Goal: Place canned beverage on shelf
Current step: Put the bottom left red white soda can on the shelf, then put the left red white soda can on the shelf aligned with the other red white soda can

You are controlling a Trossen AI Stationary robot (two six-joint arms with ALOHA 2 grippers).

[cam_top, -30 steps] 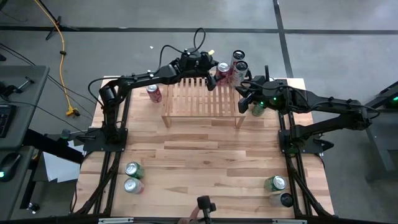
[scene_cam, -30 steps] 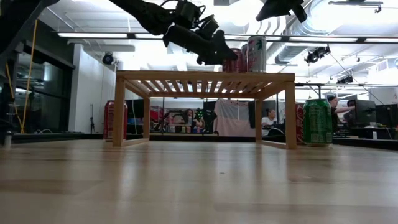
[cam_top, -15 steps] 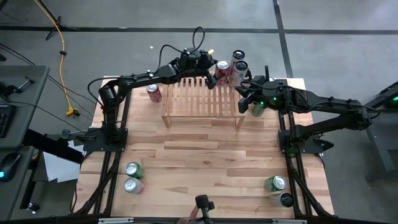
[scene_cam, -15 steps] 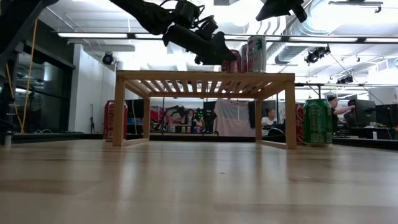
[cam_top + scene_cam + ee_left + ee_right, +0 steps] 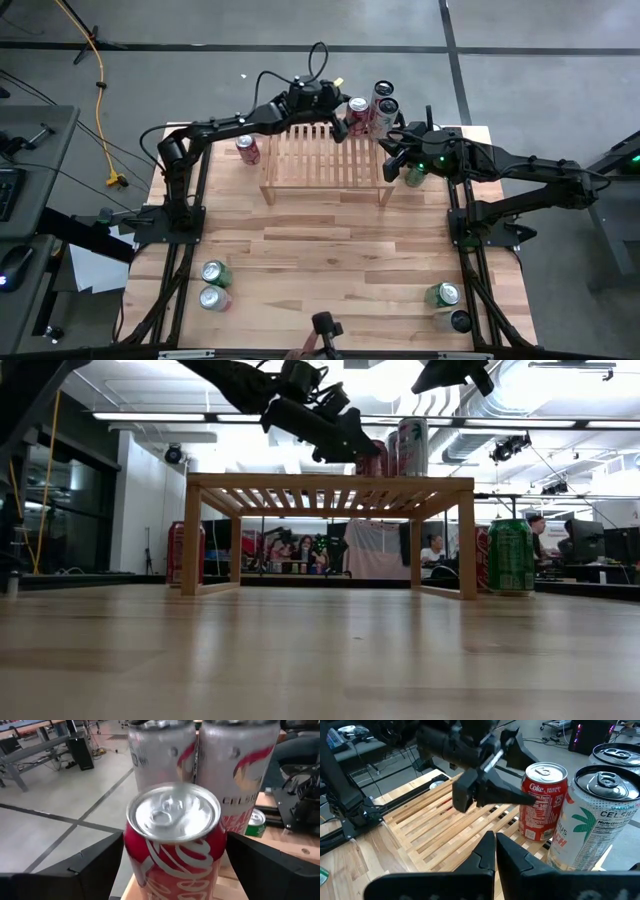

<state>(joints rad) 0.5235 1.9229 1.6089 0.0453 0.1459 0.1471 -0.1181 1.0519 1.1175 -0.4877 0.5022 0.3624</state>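
Light-wood tabletop [image 5: 330,250]: low slatted light-wood shelf [image 5: 325,160] already carries a red cola can [image 5: 358,109] beside two tall silver cans [image 5: 383,105]. Left gripper [image 5: 345,122] straddles the red can, fingers spread, apparently releasing; right gripper [image 5: 388,160] hovers clenched. Several cans remain on the table.

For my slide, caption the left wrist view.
Open left gripper flanking a red cola can standing on the shelf.

slatted light-wood shelf [image 5: 325,158], matt; glossy metal red can [image 5: 176,845]; smooth pale wood table [image 5: 330,260]
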